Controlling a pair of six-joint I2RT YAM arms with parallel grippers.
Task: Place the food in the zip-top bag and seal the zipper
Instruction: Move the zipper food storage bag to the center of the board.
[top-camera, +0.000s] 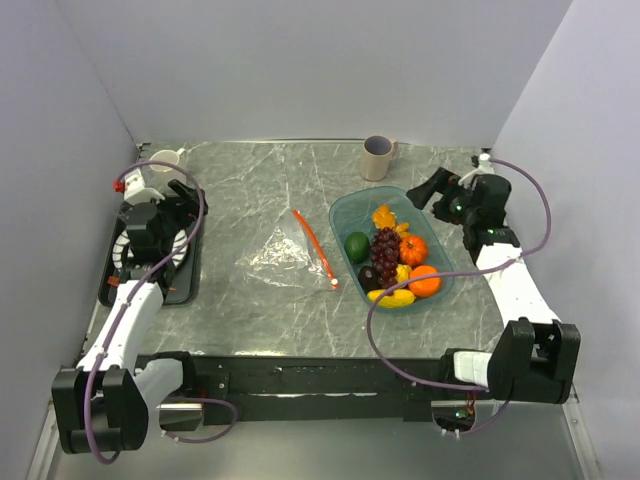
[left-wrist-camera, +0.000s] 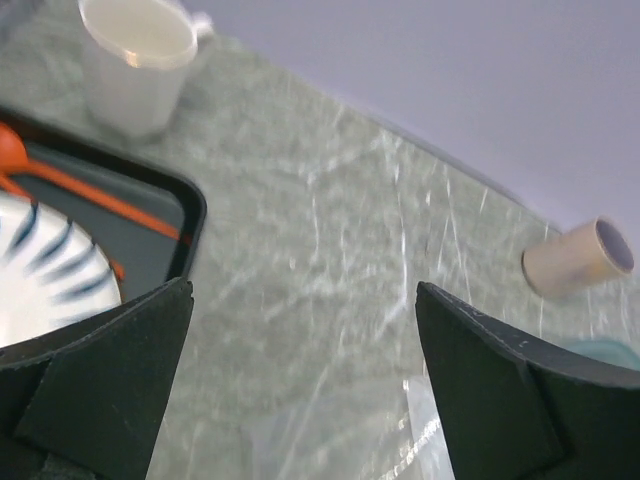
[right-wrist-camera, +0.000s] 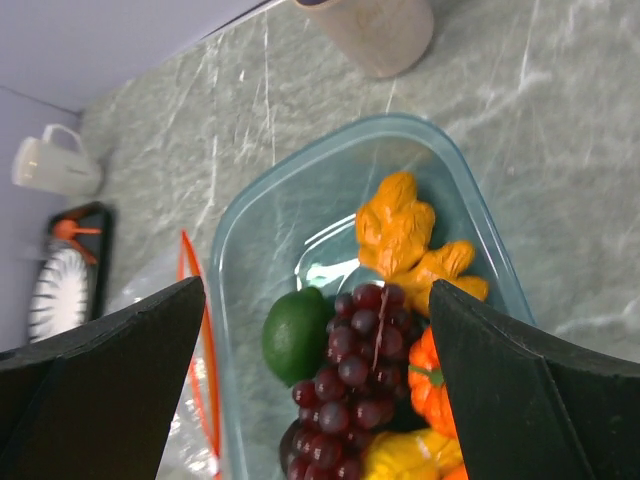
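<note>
Food (right-wrist-camera: 360, 345) in teal bowl (right-wrist-camera: 290, 230), just beside right claw (right-wrist-camera: 318, 290)

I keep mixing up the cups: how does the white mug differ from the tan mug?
The white mug is pale inside; the tan mug is grey inside. The white mug stands back-left by the black tray; the tan mug stands behind the teal bowl. Both are upright with a handle.

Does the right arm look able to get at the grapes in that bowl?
Probably yes: the right gripper hangs open above the teal bowl, and the grapes lie uncovered on top, though the avocado sits close beside them.
</note>
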